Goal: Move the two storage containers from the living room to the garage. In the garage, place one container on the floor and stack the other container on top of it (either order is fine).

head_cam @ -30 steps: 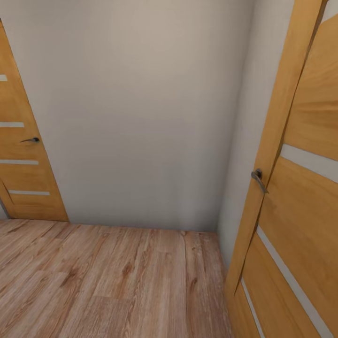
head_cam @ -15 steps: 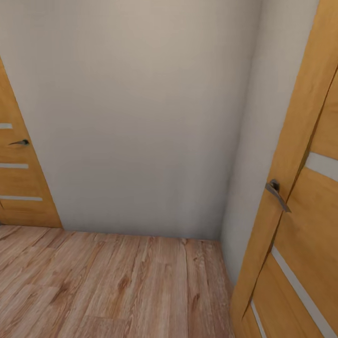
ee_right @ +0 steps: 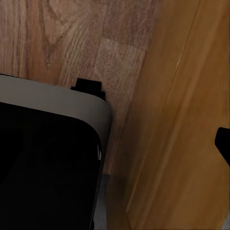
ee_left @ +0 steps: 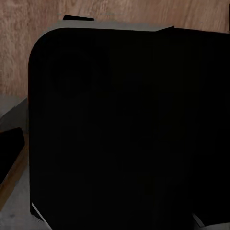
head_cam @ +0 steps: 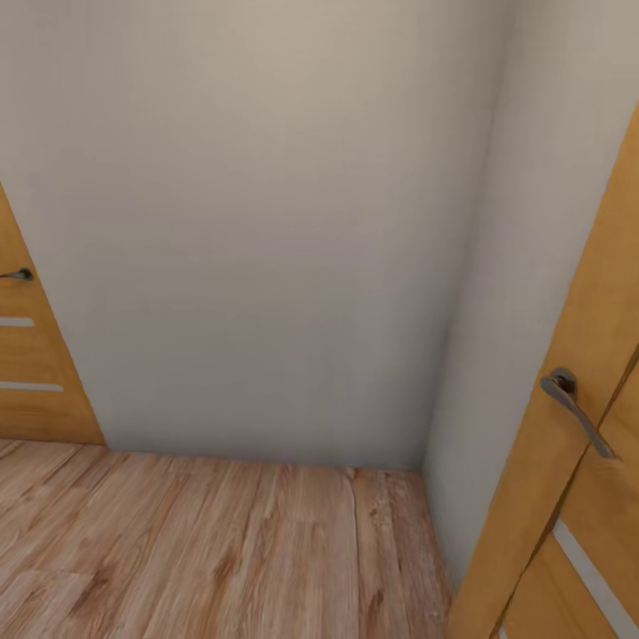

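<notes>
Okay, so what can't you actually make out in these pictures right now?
- Left door: cut off by the head view's left edge.
- Right door: cut off by the right edge, past its handle.
- Left wrist view: a dark body hides most of the wood floor.
- Right wrist view: a dark body covers part of the planks.

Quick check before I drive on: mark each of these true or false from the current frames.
1. The floor ahead is light wood planks. True.
2. A door with a lever handle stands at the right of the head view. True.
3. A red-orange storage container sits on the floor ahead. False: only bare planks show there.
4. The floor is dark grey concrete, so this is the garage. False: it is wood.
5. The wall ahead is plain and pale. True.
</notes>
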Available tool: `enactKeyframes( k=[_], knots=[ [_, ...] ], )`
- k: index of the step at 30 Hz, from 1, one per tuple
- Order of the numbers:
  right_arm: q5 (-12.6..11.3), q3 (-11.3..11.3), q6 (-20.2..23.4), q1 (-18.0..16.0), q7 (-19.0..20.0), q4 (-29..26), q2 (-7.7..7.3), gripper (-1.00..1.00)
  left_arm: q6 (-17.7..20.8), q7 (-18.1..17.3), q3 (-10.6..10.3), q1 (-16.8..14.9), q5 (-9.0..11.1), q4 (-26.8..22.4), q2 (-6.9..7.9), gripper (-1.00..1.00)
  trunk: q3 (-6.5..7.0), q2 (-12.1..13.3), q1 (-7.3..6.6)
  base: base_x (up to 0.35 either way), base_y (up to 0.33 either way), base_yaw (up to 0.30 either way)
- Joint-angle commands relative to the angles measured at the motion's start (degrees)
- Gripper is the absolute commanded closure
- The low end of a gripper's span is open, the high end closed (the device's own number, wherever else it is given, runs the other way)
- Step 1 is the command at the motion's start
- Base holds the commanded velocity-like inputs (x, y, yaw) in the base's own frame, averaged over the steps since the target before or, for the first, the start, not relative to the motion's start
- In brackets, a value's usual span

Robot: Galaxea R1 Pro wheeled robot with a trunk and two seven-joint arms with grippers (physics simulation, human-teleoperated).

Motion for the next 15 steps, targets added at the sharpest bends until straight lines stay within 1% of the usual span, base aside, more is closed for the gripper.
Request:
enactKeyframes(
  k=[1, 5, 15],
  knots=[
    [-0.1, 0.4, -0.3, -0.1, -0.1, 0.2, 0.01, -1.0, -0.1, 0.0, 0.0, 0.0, 0.6, 0.0, -0.01, -1.0, -0.05, 0.0, 0.03, 0.322, 0.0, 0.075],
    [-0.1, 0.3, -0.6, -0.1, -0.1, 0.2, -0.13, -1.0, -0.1, 0.0, 0.0, 0.0, 0.6, 0.0, -0.01, -1.0, -0.05, 0.0, 0.03, 0.322, 0.0, 0.193],
    [-0.1, 0.3, -0.8, -0.1, -0.1, 0.1, -0.17, -1.0, -0.1, 0.0, 0.0, 0.0, 0.5, 0.0, -0.01, -1.0, -0.05, 0.0, 0.03, 0.305, 0.0, 0.261]
  ],
)
